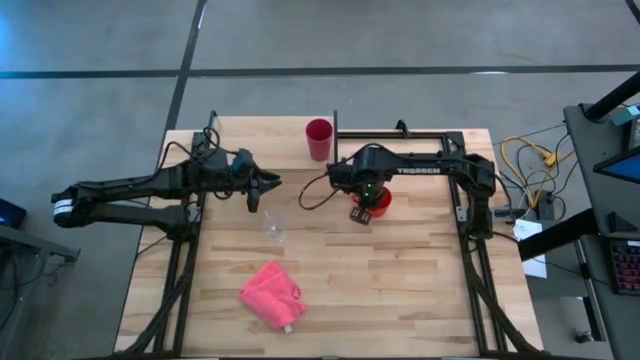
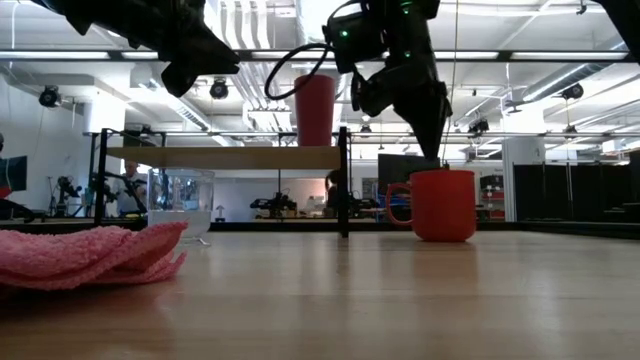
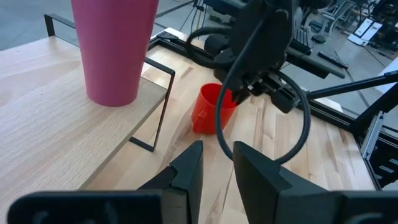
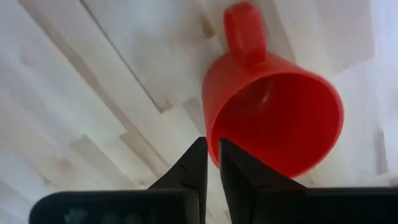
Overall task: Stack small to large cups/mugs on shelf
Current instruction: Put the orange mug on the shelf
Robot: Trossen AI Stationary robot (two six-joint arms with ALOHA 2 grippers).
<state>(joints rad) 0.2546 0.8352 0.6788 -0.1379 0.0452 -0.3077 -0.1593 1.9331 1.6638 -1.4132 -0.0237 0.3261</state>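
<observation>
The red-orange mug (image 1: pixel 377 202) stands upright on the tabletop, and my right gripper (image 4: pixel 212 152) is shut on nothing, just above its rim. Its handle (image 4: pixel 244 31) points away from the fingers. The magenta tumbler (image 1: pixel 319 138) stands on its base at the right end of the shelf board (image 2: pixel 225 157). The small clear cup (image 1: pixel 275 228) stands on the tabletop, left of the mug. My left gripper (image 3: pixel 216 155) is open and hovers in the air above the table (image 1: pixel 268 186), between the shelf and the clear cup, touching nothing. My right gripper does not hold the mug's rim (image 4: pixel 210 134). Both fingers are together above the mug. The fingers come from above, pointing down (image 2: pixel 440 150). The mug stands upright with its base on the tabletop (image 2: pixel 440 236).
A crumpled pink cloth (image 1: pixel 272 293) lies on the near part of the tabletop. Thin black uprights (image 2: pixel 345 180) carry the shelf at the far left. The arms' black frames (image 1: pixel 470 200) run along both table sides. A cable loop (image 3: pixel 261 112) hangs from the right arm.
</observation>
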